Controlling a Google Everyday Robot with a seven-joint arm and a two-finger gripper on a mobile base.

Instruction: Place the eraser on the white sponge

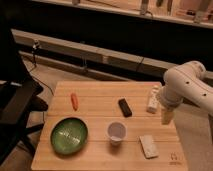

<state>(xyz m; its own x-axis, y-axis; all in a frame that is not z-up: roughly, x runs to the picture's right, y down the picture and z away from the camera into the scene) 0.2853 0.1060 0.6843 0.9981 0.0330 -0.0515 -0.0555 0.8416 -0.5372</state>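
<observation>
Eraser (124,107): small black rectangular block, flat on the wooden table (97,116), frame centre.
Sponge (148,145): white rectangular pad, lower right, apart from it.
Gripper (166,116): right side, over the table's edge; whether it is open or closed, we cannot tell.

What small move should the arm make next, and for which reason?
Probably shift the gripper left until it is above the eraser. The eraser lies on the table, apart from the gripper, which hangs near the right edge. Nothing lies on the white sponge at the front right, so the pick-up seems not yet done.
</observation>
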